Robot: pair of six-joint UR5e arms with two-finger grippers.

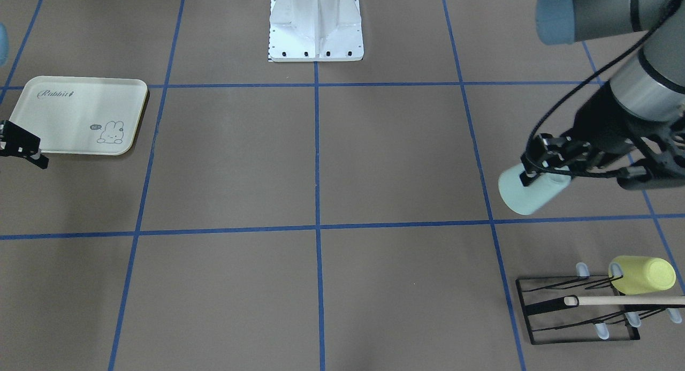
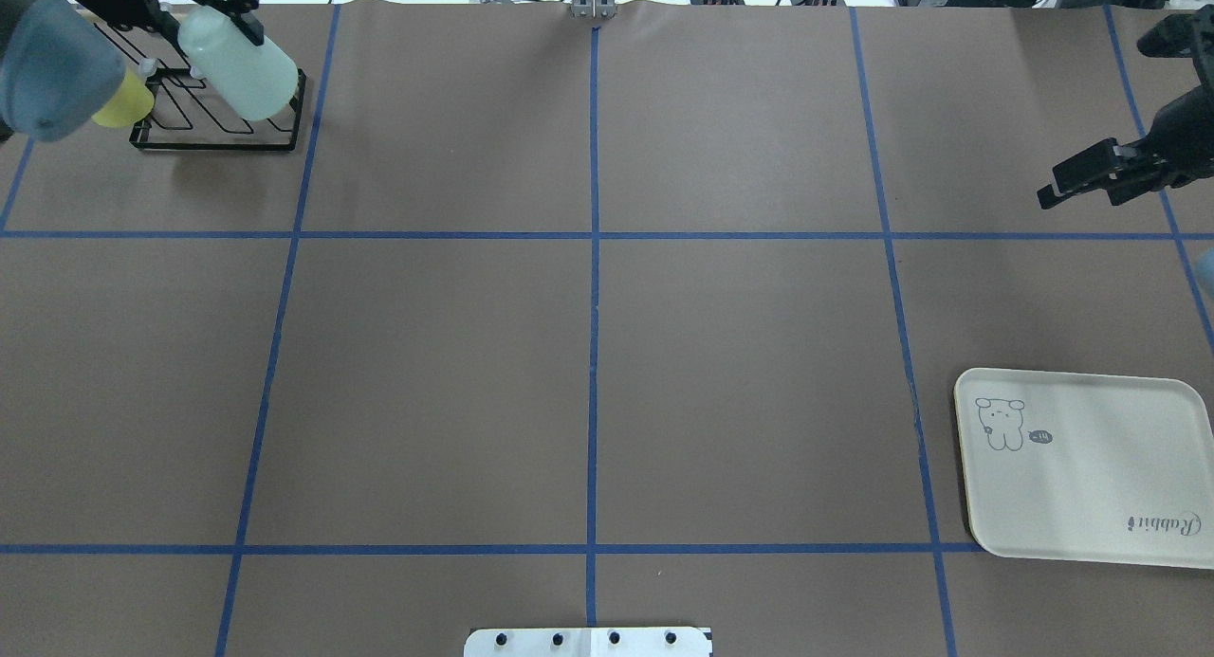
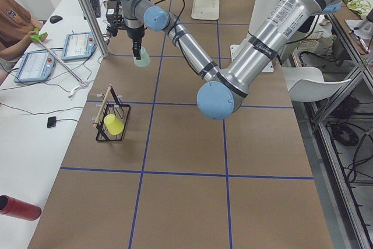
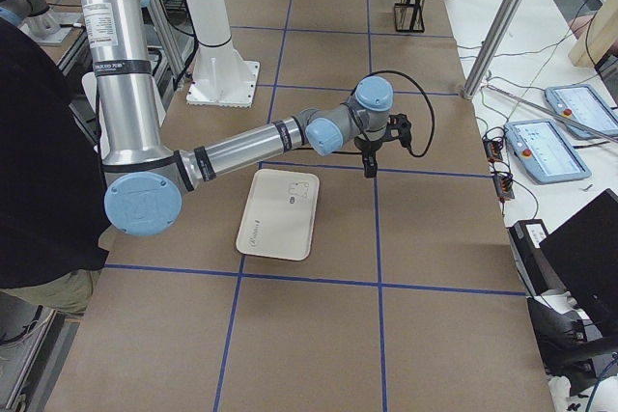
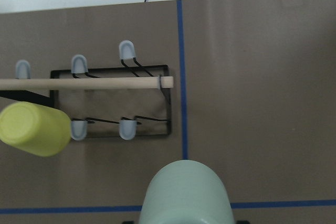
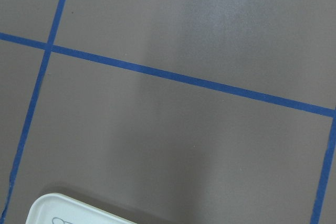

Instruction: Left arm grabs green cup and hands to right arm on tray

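Note:
My left gripper [image 1: 538,167] is shut on the pale mint green cup [image 1: 532,191], holding it tilted in the air above the table near the wire rack. The same green cup [image 2: 242,69] shows at the far left of the overhead view and fills the bottom of the left wrist view [image 5: 186,192]. The cream tray [image 2: 1091,477] with the rabbit drawing lies flat at the robot's right with nothing on it. My right gripper [image 2: 1091,178] hovers open just beyond the tray [image 1: 80,114], holding nothing.
A black wire rack [image 1: 578,312] with a wooden handle carries a yellow-green cup [image 1: 642,274] at the table's left end. The white robot base [image 1: 316,23] stands at the table's middle edge. A person [image 3: 14,21] sits beside the rack end.

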